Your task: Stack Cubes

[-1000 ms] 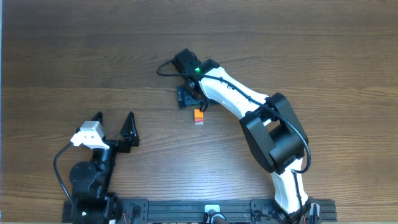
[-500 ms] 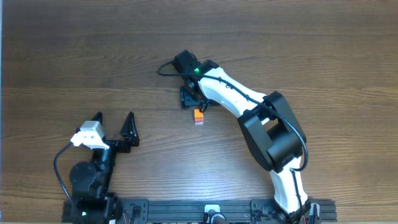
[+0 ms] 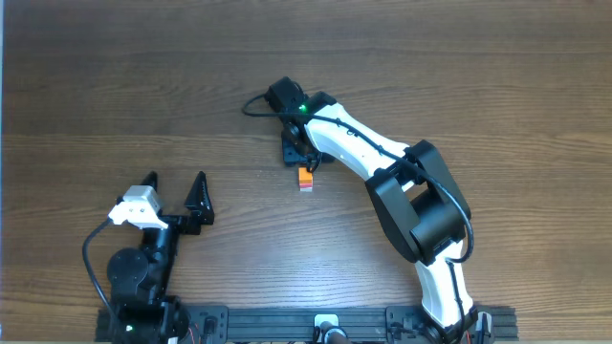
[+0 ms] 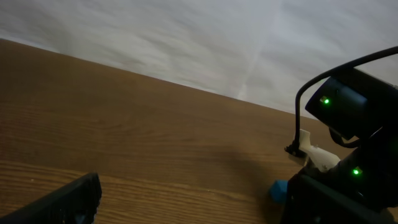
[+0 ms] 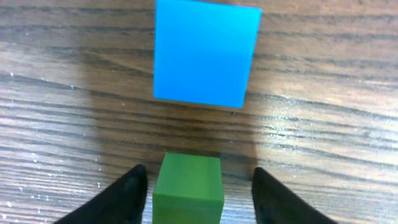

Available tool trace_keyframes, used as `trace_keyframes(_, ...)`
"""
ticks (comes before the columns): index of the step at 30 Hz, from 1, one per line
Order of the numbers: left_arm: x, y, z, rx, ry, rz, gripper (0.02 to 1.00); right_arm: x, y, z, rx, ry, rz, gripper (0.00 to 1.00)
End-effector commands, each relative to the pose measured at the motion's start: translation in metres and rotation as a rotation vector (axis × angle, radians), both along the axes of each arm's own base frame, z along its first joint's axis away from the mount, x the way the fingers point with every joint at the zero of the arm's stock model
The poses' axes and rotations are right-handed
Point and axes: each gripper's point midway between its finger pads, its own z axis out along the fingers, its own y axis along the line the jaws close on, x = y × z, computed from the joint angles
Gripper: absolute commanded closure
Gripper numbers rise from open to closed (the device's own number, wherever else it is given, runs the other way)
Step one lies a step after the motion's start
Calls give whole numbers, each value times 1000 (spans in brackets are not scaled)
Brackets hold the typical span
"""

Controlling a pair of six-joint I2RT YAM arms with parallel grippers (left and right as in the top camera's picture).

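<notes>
Left claw (image 3: 175, 182): parked near its base, spread, holding nothing, unchanged over the last 1 s.

Right claw (image 5: 198, 180): stayed in place in the top view. Fingers were spread with 1 green cube (image 5: 188, 188) between them, a gap on each side, so no grip yet. I judged this a fine alignment before closing.

1 blue cube (image 5: 206, 53) lay just beyond the green one, apart from it and flat on the table (image 3: 115, 76).

1 orange cube (image 3: 305, 177) sat on a pink and a white one near the claw and had not moved.

Count: 5 cubes. Green and blue not yet stacked.
</notes>
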Motion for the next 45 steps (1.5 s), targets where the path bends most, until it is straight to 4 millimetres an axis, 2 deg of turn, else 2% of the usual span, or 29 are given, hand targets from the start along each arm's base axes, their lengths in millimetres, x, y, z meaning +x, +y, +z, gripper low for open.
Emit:
trace_keyframes(1, 0, -2, -2, 13, 0, -11, 20, 4, 0, -2, -10, -7, -4, 533)
trace_keyframes(7, 0, -2, -2, 13, 0, -11, 20, 3, -1, -2, -15, -1, -4, 581)
trace_keyframes(11, 0, -2, -2, 13, 0, -11, 18, 3, -2, -2, -21, -5, -5, 695)
trace_keyframes(13, 0, -2, -2, 13, 0, -11, 18, 3, -2, -2, -21, -5, -5, 722)
trace_keyframes(45, 0, -2, -2, 13, 0, -11, 18, 2, -3, 1, -26, 3, -5, 768)
